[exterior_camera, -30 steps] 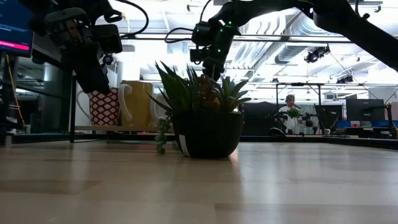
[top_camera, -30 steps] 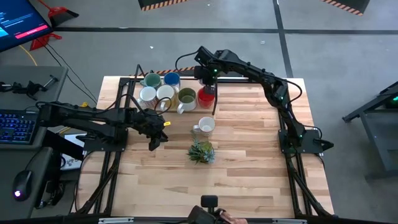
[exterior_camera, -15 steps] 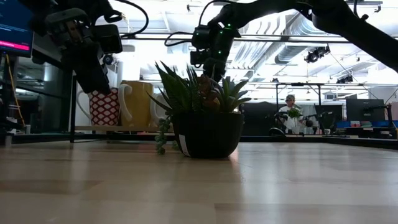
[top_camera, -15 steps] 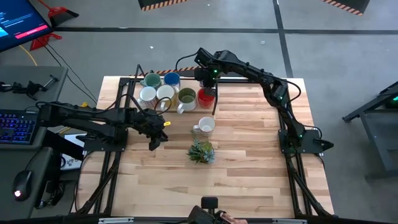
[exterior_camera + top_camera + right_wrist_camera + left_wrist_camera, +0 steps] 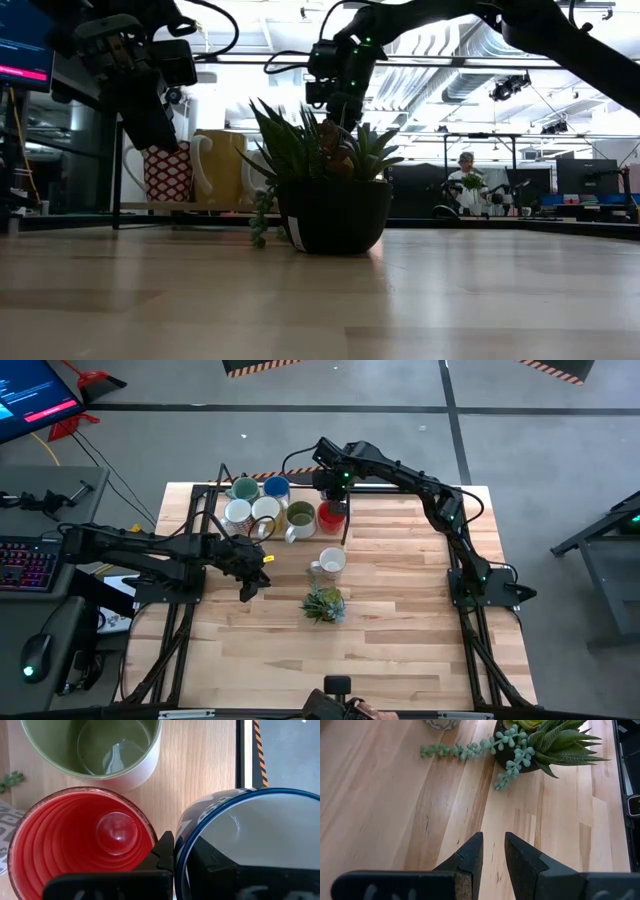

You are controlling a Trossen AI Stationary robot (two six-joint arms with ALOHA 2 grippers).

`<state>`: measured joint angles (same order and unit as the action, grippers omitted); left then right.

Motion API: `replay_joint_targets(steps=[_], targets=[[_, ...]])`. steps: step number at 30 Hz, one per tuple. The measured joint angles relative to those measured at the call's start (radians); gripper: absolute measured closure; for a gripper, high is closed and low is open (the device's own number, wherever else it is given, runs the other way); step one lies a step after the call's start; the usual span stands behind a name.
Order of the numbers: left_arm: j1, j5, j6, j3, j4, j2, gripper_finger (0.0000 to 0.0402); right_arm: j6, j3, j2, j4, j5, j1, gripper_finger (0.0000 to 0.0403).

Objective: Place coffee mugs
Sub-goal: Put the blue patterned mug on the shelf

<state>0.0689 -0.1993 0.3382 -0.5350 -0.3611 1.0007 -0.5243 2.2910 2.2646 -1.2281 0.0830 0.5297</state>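
At table's far edge: your R gripper (image 5: 333, 497) over red mug (image 5: 331, 516), fingers shut, holding a blue-rimmed mug. L gripper (image 5: 493, 851) near plant (image 5: 546, 740), part-open, empty.

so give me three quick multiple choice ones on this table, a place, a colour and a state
1. The lone white mug stands:
a) between the plant and the mug cluster
b) at the table's right edge
c) inside another mug

2. The mug right beside the olive mug, on the right arm's side, is:
a) yellow
b) red
c) black

3. The left tool is:
a) shut on a mug
b) shut on the plant
c) open, empty

Key: 1a, the white mug sits just past the plant; 2b, the red mug neighbours the olive mug; 3c, the left tool shows only bare wood between its fingers.
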Motion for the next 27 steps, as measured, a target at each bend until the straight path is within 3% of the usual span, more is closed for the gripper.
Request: replay_joint_targets(steps=[27], targets=[[0.000,0.001,0.001,0.000,0.000,0.000,0.0330,-0.008,0.000,0.029,0.016,-0.002,0.000,0.0403]])
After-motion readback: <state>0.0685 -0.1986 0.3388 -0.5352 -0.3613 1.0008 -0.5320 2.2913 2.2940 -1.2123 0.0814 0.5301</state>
